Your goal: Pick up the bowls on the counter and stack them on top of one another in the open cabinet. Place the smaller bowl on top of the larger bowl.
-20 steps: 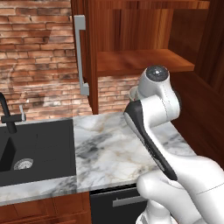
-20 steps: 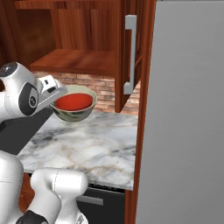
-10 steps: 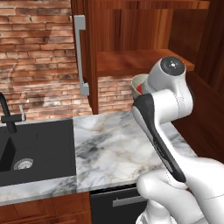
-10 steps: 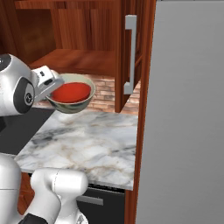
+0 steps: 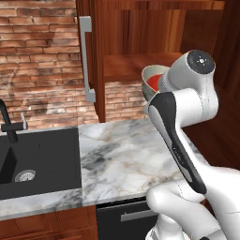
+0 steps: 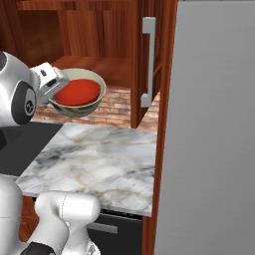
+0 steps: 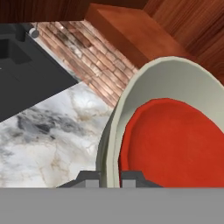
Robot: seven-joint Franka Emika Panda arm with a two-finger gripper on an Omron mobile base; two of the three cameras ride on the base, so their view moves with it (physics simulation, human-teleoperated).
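The smaller bowl (image 6: pixel 77 92), glossy red, sits nested inside the larger bowl (image 6: pixel 83 106), pale grey-beige with a cream inside. My gripper (image 6: pixel 56 92) is shut on the larger bowl's near rim and holds both in the air above the counter (image 6: pixel 99 159), at about the height of the open cabinet's shelf (image 6: pixel 114 67). In the hand view the larger bowl's rim (image 7: pixel 175 76) runs between my fingertips, my gripper (image 7: pixel 111 177) clamped on it, and the red bowl (image 7: pixel 175 140) lies within. In the left base view the larger bowl (image 5: pixel 151 75) and red bowl (image 5: pixel 153 84) peek out behind my wrist.
The cabinet door with its grey bar handle (image 5: pixel 86 61) stands open left of the shelf (image 5: pixel 131 65). A black sink (image 5: pixel 37 159) with a dark faucet (image 5: pixel 9 126) lies left of the marble counter (image 5: pixel 122 154). A tall grey panel (image 6: pixel 214 149) stands on the right.
The arm has risen and drawn back a little from the cabinet, carrying the two nested bowls from just above the counter up to shelf height. The grip has stayed shut.
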